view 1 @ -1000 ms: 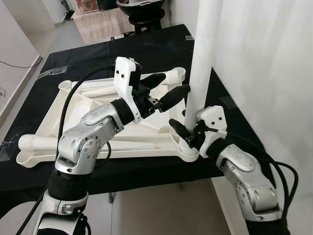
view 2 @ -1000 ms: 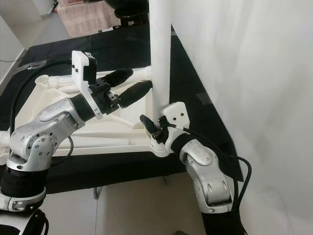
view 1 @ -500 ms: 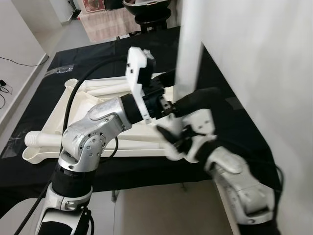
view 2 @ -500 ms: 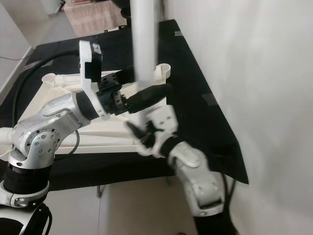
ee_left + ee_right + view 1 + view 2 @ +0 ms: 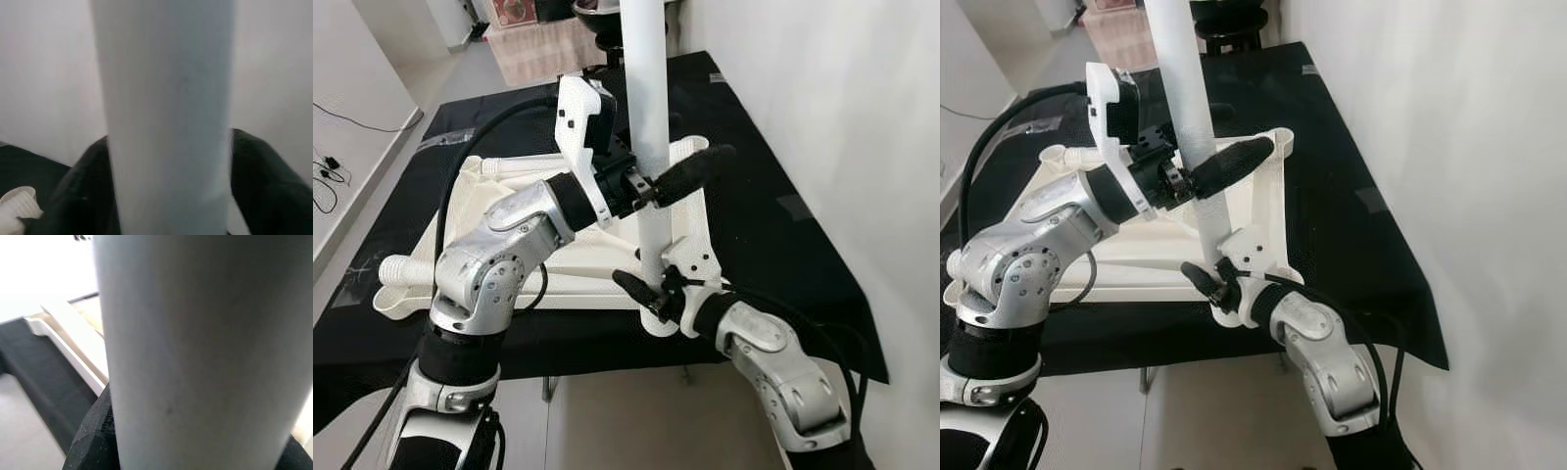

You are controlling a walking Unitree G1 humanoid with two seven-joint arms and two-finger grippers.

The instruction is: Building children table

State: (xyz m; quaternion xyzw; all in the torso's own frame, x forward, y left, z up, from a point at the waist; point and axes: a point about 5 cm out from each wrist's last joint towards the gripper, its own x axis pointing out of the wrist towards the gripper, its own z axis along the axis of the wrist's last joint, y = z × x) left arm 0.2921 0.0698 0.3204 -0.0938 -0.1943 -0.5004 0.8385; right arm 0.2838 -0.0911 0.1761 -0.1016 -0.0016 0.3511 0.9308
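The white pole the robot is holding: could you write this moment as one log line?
stage: fitting leg | white table leg upright clear of near corner socket of upturned tabletop | left pincer around leg midway | right pincer around leg base

An upside-down white plastic children's table panel (image 5: pixel 509 230) lies on the black cloth-covered tabletop (image 5: pixel 773 186). A tall white plastic table leg (image 5: pixel 646 108) is held upright clear of the panel's near right corner socket. The left end effector (image 5: pixel 651 181) straddles the leg partway up, one finger on each side; the right end effector (image 5: pixel 646 286) holds the leg at its base. Another white ribbed table leg (image 5: pixel 401 268) lies across the panel's near left corner.
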